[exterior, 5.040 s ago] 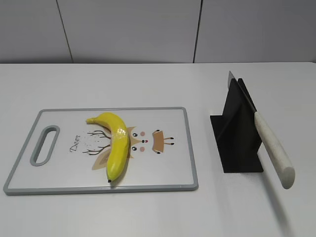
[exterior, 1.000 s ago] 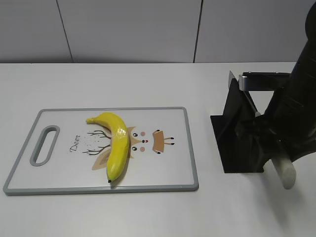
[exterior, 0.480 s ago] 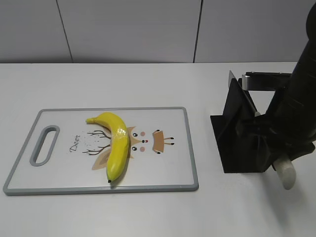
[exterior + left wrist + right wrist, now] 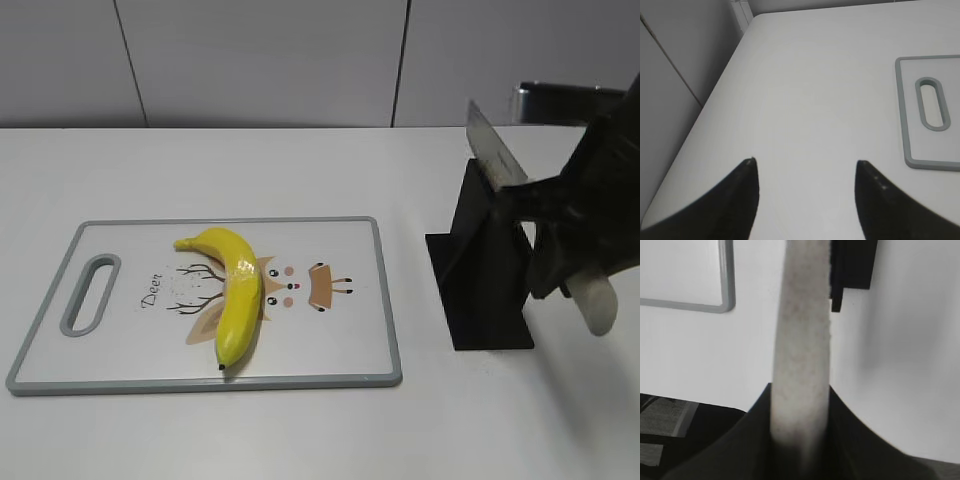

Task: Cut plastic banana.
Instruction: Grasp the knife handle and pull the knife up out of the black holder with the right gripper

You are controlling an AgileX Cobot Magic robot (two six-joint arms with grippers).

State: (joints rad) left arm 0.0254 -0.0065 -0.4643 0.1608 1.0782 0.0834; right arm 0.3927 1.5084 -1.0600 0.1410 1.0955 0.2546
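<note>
Left tool (image 4: 804, 172) of mine hangs with its two dark tips spread apart over bare tabletop (image 4: 805, 90), gripping nothing, with only the handle end of the cutting board (image 4: 927, 162) at the edge of its view. On that board (image 4: 130, 372), toward the left of the scene, lies the plastic banana (image 4: 236, 291), whole, curved, dark tip pointing at the near edge, over the printed deer picture. Further right stands the black knife stand (image 4: 478, 275), and above it the knife (image 4: 492, 152) sits tilted, blade up and away, its pale handle (image 4: 802, 340) clamped in my right tool (image 4: 801, 436). My worry is the grip: I judge it sits far back on a long handle, so the blade could swing or twist as I carry it across. If the blade's lower edge catches the stand, the stand may tip. Pressing on a glossy, rounded banana that nothing steadies could make it roll or skid off the board.
</note>
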